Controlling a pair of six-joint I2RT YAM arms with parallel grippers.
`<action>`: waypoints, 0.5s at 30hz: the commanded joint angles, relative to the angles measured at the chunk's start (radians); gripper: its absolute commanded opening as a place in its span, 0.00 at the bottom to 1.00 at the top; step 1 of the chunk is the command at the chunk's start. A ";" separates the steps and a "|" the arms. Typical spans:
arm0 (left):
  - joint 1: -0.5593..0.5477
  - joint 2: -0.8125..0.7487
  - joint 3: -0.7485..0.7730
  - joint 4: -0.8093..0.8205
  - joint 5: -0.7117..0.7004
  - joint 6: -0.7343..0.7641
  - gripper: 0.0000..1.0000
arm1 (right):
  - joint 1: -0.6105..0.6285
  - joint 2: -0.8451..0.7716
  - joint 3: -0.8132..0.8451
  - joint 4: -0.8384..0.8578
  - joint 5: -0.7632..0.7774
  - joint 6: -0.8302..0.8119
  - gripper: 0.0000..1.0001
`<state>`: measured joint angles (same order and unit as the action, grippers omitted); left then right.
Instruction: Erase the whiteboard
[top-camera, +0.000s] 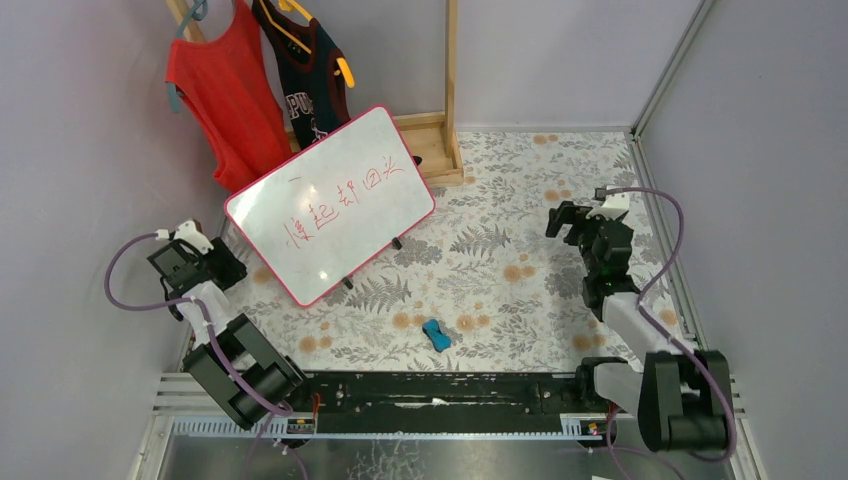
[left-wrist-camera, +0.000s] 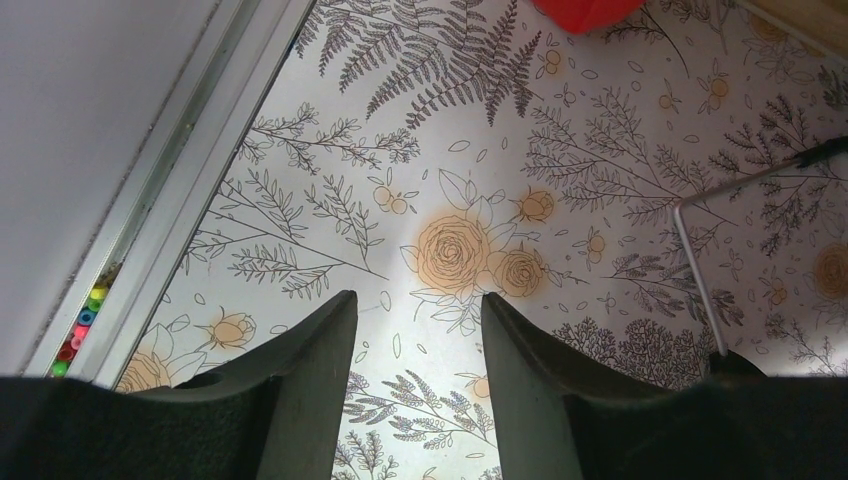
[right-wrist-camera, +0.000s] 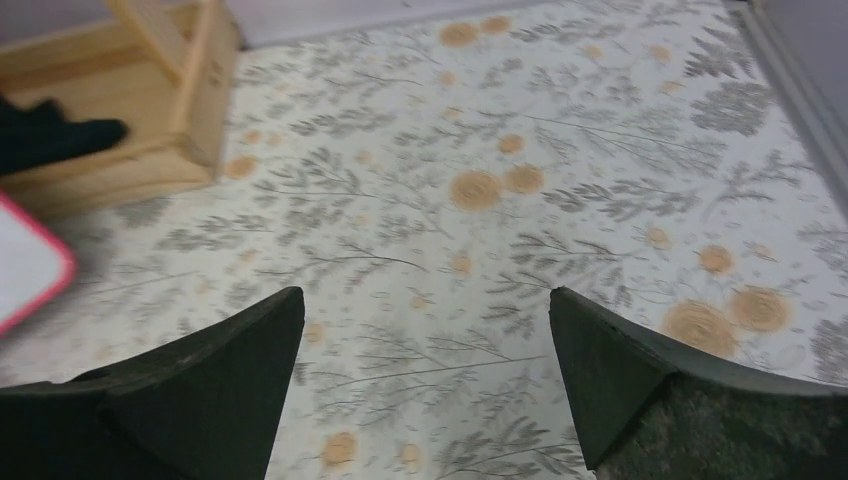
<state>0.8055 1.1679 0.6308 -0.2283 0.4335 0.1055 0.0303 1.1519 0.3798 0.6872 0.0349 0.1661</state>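
— Where's the whiteboard (top-camera: 330, 205)?
— Far left of the table, tilted up, red writing on it. Its top corner is just beside the wooden rack base (top-camera: 437, 146).
— And the arms?
— The left gripper (left-wrist-camera: 418, 300) is spread, squeezed between the board's lower-left edge and the side rail (left-wrist-camera: 170, 200). The right gripper (right-wrist-camera: 425, 295) gapes wide over open floral cloth (top-camera: 500, 260), well apart from the board. A small blue object (top-camera: 435, 334) lies near the front.

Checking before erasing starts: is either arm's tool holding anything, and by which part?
Nothing is held: the left tool and right tool are both open and empty; the blue item lies apart.
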 joint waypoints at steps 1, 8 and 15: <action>0.007 -0.015 -0.009 0.047 0.024 0.002 0.48 | 0.006 -0.150 0.065 -0.186 -0.222 0.160 0.99; 0.010 -0.012 -0.007 0.049 0.022 -0.001 0.48 | 0.008 -0.226 0.338 -0.446 -0.674 0.502 0.99; 0.011 -0.019 -0.011 0.051 0.020 -0.002 0.48 | 0.050 -0.124 0.269 0.405 -1.057 1.198 0.99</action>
<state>0.8082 1.1664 0.6308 -0.2272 0.4416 0.1055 0.0467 0.9802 0.6518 0.6769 -0.7589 0.9440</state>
